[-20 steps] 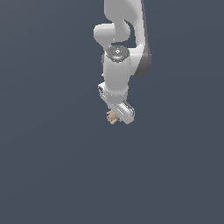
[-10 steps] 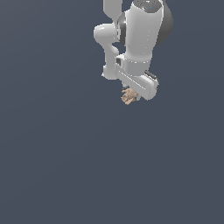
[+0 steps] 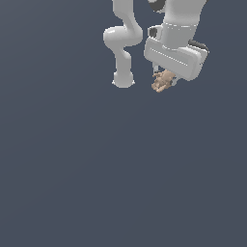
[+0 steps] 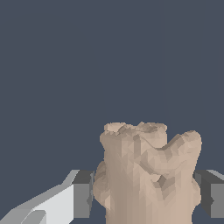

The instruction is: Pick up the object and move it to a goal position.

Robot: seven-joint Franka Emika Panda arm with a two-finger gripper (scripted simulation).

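Observation:
The object (image 3: pixel 162 82) is a small tan-beige lumpy block with a bumpy outline. It hangs under the white hand of my arm near the top of the exterior view, held up off the dark floor. My gripper (image 3: pixel 165 83) is shut on it. In the wrist view the object (image 4: pixel 146 175) fills the space between the two dark finger pads (image 4: pixel 83 194), which press on its two sides. The fingers are mostly hidden behind the hand in the exterior view.
The arm's white base and lower links (image 3: pixel 123 43) stand at the exterior view's left of the hand. A plain dark grey floor (image 3: pixel 120 183) lies all around.
The arm has carried the object up and toward the exterior view's right. The hand now looms larger in that view. The grip on the object has held.

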